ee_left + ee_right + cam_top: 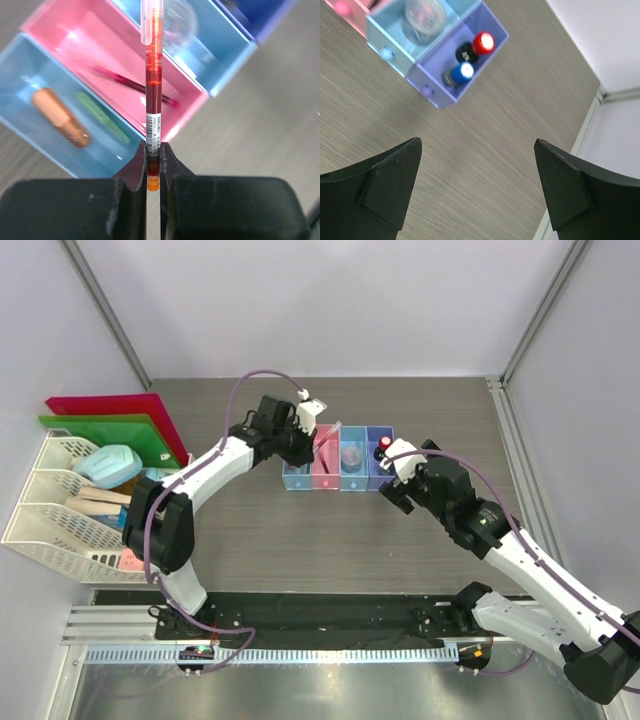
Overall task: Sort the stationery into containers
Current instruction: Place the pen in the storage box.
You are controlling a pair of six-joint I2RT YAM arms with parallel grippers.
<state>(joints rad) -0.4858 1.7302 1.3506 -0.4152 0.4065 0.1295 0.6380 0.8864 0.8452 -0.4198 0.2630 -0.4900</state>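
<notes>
**Stationery: one pen held, six pieces boxed**

Row of four joined translucent plastic boxes (340, 484) sits mid-table, coloured light blue, pink, light blue, purple.

Left gripper (153, 152) is clamped on one thin red pen with a clear cap (153, 75), pinched near its orange butt. The pen's long axis runs straight out from the grip, cap end farthest, crossing above the pink box (65, 30). A second thin red pen (132, 86) lies diagonally on that box's floor, beneath the held one.

- End light-blue box (20, 75): one orange marker (60, 117) and one green eraser (102, 117), side by side.
- Other light-blue box (390, 42): one roundish clear packet (424, 12).
- Purple box (437, 90): two upright bottles, namely a red-capped bottle (483, 43) and a blue-capped bottle (465, 71).

Right gripper (477, 150) is empty, jaws spread wide, over the table near the purple end.

White mesh trays (40, 525), a red flat folder (110, 405) and a green flat folder (110, 430) sit far left, well apart.
</notes>
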